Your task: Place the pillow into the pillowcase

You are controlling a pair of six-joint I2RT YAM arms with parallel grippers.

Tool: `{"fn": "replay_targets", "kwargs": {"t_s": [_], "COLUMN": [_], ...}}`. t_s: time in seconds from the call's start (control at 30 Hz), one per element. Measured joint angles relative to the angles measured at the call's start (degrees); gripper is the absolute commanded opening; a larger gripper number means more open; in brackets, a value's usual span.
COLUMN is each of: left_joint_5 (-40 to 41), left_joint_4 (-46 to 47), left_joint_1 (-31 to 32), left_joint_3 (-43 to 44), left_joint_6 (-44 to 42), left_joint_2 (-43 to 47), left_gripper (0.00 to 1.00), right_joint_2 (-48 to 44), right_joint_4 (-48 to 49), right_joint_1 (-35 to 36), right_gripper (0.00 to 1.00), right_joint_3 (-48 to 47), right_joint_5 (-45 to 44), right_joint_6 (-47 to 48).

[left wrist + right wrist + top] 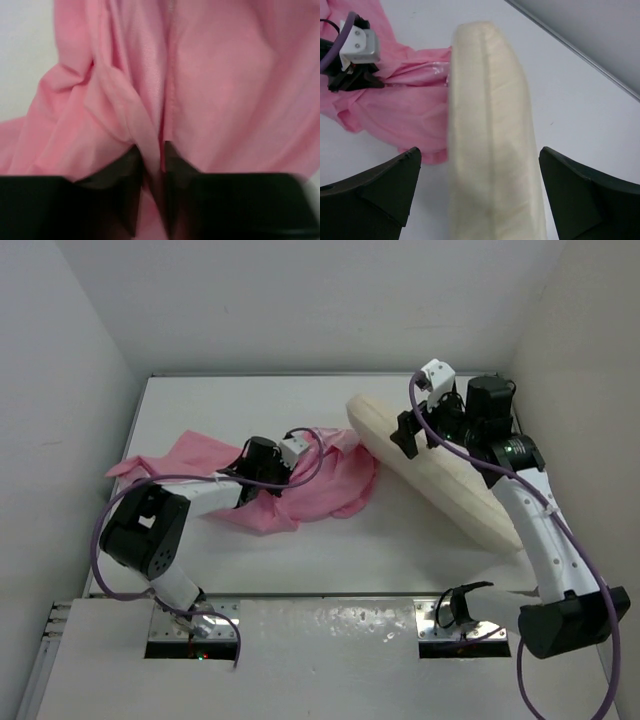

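The pink pillowcase (325, 490) lies crumpled on the table at centre left; it fills the left wrist view (210, 85). My left gripper (305, 460) is shut on a raised fold of it (151, 150). The cream pillow (450, 485) lies diagonally at the right, its far end touching the pink fabric. My right gripper (412, 432) is wide open over the pillow's far end. In the right wrist view the pillow (492, 115) runs between the fingers (395, 185), with a gap on each side. The pillowcase (405, 110) and left gripper show beyond. Bear patch and tag are hidden.
The white table (250, 400) is boxed in by walls at the left, back and right. Metal mounting plates (330, 625) line the near edge. A purple cable (440, 445) loops from the right arm over the pillow.
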State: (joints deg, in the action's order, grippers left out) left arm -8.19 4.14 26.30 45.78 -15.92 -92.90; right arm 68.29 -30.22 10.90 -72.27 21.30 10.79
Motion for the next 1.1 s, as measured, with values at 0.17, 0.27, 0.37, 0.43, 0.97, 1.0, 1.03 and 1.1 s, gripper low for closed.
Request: {"fn": "replay_targets", "kwargs": {"t_s": [0.17,0.27,0.37,0.43,0.97,1.0,1.03,1.1], "left_joint_5": [3.78,4.79,4.85,4.72,4.5,4.63,4.74,5.05], "left_joint_4": [-2.08,-6.21,-9.66,-10.45,-14.01,-14.1,-14.12,-13.84], "left_joint_1": [-0.02,-0.52,-1.55,-2.54,-4.31,-4.52,-4.74,-5.11], "left_joint_3": [1.86,5.38,9.6,11.15,9.18,8.83,8.44,7.8], "left_joint_6": [-1.64,-2.16,-2.01,-1.97,-2.23,-2.16,-1.79,-1.66], "left_joint_2": [0.35,1.44,3.58,5.55,8.48,8.5,8.48,8.41], "left_gripper": [0.0,0.0,0.0,0.0,0.67,0.68,0.69,0.69], "right_joint_2": [3.13,11.54,20.55,24.98,65.4,65.68,65.18,63.28], "right_joint_4": [7.65,10.8,14.14,16.24,13.86,13.14,14.34,13.92], "right_joint_1": [2.71,5.55,6.97,6.73,-3.52,-3.13,-2.82,-2.25], "right_gripper": [0.99,0.99,0.99,0.99,0.99,0.96,0.82,0.63], "right_joint_3": [4.39,2.95,1.33,0.96,-28.79,-27.63,-25.86,-22.99], "right_joint_5": [-3.17,-5.9,-5.35,-4.44,6.56,7.48,9.55,11.87], "right_joint_6": [-4.33,-6.56,-10.08,-12.94,-23.87,-23.28,-22.05,-20.46]}}
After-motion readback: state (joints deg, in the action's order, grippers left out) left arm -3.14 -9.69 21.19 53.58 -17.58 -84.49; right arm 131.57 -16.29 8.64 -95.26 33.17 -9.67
